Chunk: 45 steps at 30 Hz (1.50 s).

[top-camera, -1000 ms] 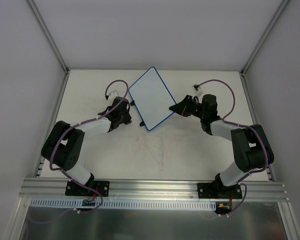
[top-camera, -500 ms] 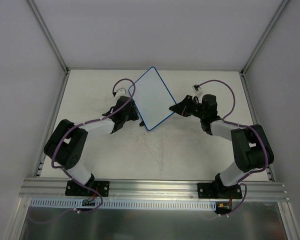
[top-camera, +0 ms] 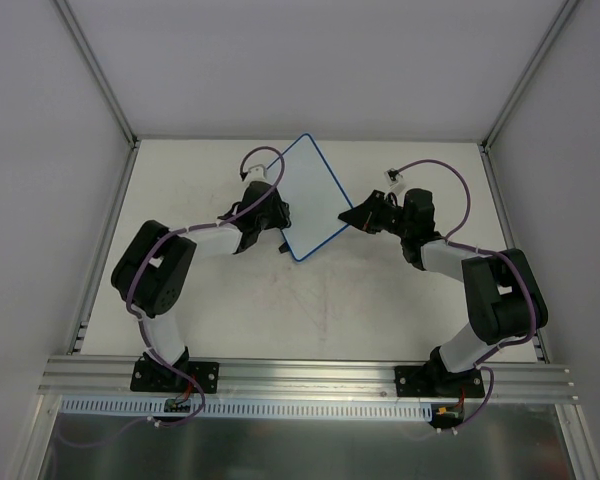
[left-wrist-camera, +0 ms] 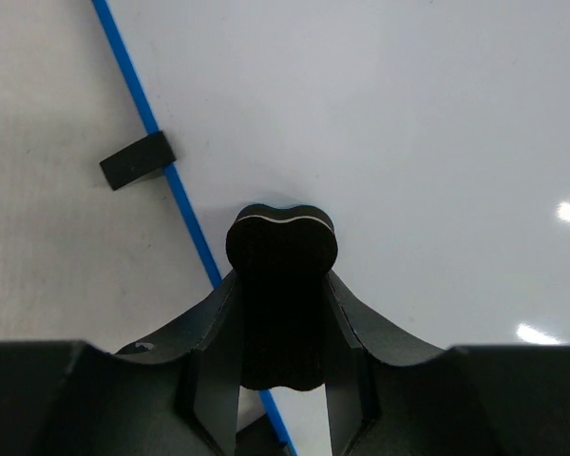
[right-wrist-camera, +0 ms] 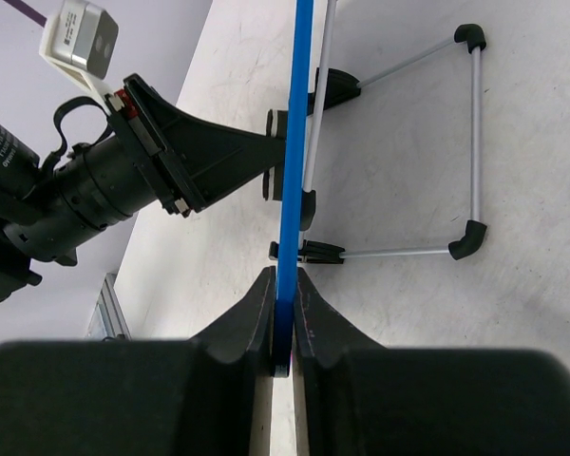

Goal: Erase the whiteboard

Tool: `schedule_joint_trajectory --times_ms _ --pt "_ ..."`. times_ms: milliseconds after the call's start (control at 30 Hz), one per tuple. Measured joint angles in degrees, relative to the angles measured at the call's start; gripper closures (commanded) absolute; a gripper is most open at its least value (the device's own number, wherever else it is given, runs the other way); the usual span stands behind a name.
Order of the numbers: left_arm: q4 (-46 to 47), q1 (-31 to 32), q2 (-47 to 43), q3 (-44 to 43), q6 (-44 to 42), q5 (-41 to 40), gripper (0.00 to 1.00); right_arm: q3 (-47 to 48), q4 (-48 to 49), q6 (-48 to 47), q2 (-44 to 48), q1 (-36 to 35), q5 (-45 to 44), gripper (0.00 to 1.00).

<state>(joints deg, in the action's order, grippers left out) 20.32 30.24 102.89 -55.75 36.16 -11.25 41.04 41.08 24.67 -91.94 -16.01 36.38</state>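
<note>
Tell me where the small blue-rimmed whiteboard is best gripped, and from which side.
Grip the small white whiteboard by its thin blue rim, coming edge-on from the right, jaws on either face. It stands propped on a silver wire stand, so only the thin edge fits between them. The right gripper is shut on it there.

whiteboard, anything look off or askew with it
Nothing damaged. The whiteboard sits diagonal to the table edges, its rim pinched by the right hand, while the left hand holds a black eraser over it.

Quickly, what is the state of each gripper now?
Left gripper: shut on the black eraser.
Right gripper: shut on the whiteboard rim.
</note>
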Motion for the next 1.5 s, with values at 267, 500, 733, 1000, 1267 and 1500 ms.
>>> schedule_joint_trajectory --times_ms 267,500,733,1000,1267,1500 --pt "1.8 -2.7 5.1 -5.8 0.3 5.4 1.00 0.0 -0.5 1.3 0.0 0.0 -1.0 1.00" --pt "3.5 -3.9 6.8 -7.4 0.6 6.6 1.00 0.0 -0.6 1.6 0.0 0.0 -1.2 1.00" --pt "6.4 -4.2 7.6 -7.4 0.5 6.7 1.00 0.0 -0.6 1.7 0.0 0.0 -1.2 1.00" --pt "7.5 -4.9 8.9 -8.7 0.5 7.0 0.99 0.0 -0.6 1.7 0.0 0.0 -1.2 1.00" --pt "7.8 -5.6 9.8 -9.9 0.4 8.2 1.00 0.0 -0.6 1.7 0.0 0.0 -1.2 1.00" --pt "9.7 -6.2 9.9 -8.9 0.5 10.4 1.00 0.1 -0.7 1.7 0.0 0.0 -1.2 1.00"
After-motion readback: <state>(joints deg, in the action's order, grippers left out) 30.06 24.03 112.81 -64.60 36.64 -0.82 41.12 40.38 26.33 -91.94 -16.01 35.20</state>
